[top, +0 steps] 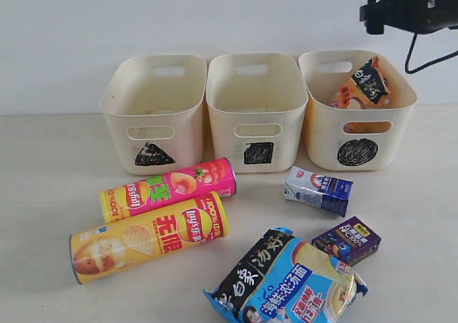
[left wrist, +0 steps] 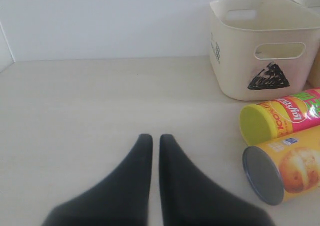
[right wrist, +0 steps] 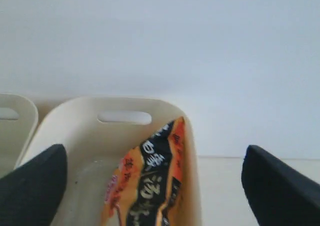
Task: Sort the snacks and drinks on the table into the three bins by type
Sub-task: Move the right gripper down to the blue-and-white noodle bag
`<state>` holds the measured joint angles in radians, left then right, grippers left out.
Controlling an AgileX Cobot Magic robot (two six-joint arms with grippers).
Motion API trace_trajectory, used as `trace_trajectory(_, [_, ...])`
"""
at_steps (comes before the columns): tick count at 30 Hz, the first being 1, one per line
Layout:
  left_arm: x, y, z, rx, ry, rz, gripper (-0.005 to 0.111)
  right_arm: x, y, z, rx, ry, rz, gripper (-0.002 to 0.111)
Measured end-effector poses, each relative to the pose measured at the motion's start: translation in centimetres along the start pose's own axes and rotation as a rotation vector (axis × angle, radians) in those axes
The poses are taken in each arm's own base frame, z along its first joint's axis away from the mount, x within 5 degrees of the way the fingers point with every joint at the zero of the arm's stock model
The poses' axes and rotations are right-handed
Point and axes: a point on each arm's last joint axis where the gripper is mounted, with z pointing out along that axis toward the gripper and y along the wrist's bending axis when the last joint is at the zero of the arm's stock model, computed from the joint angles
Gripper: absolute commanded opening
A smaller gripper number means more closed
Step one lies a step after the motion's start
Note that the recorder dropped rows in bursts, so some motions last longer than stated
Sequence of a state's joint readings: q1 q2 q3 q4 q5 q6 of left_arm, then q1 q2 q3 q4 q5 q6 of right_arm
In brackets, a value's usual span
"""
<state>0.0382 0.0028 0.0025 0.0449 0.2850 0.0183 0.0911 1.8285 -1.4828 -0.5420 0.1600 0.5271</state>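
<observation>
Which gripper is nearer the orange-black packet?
Right. The right gripper hangs open just above the orange-black packet, which stands in the circle bin. The left gripper is over bare table near the chip tubes and the triangle bin, at the row's other end.

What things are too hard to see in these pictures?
- Blue-black packet: exterior view, cut by bottom edge.
- Orange-black packet: exterior view, lower part behind circle bin wall.
- Yellow-orange tube: left wrist view, cut by right edge.

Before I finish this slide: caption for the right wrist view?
Open right gripper hovering over the circle bin, orange-black packet inside.
</observation>
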Motion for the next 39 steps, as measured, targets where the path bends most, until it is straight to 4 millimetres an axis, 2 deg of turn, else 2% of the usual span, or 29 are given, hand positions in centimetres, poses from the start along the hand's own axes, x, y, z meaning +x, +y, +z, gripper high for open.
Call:
trace_trajectory(6, [0.0,0.0,0.0,0.0,0.0,0.0,0.004,0.5,-1.0,-2.7,0.072,0.235,-0.093,0.048])
trace_trajectory(12, [0.0,0.0,0.0,0.0,0.0,0.0,0.004,1.8,-0.2,-4.7,-0.049,0.436,-0.159,0.0])
trace_trajectory(22, [0.0,0.0,0.0,0.0,0.0,0.0,0.004,3.7,0.6,-10.0,-0.187,0.49,-0.123,0.0])
trace_trajectory(23, [0.0,0.0,0.0,0.0,0.0,0.0,0.004,4.4,0.8,-10.5,-0.206,0.507,-0.105,0.0])
trace_trajectory(25, [0.0,0.0,0.0,0.0,0.0,0.0,0.004,5.5,1.0,-11.2,-0.231,0.531,-0.065,0.002])
trace_trajectory(27, [0.0,0.0,0.0,0.0,0.0,0.0,0.004,6.9,1.3,-11.9,-0.259,0.561,-0.036,0.009])
trace_trajectory(35, [0.0,0.0,0.0,0.0,0.0,0.0,0.004,11.6,2.2,-14.9,-0.349,0.582,0.091,0.066])
trace_trajectory(37, [0.0,0.0,0.0,0.0,0.0,0.0,0.004,12.9,2.4,-15.4,-0.365,0.601,0.127,0.076])
trace_trajectory(39, [0.0,0.0,0.0,0.0,0.0,0.0,0.004,14.0,2.5,-15.7,-0.373,0.625,0.162,0.078])
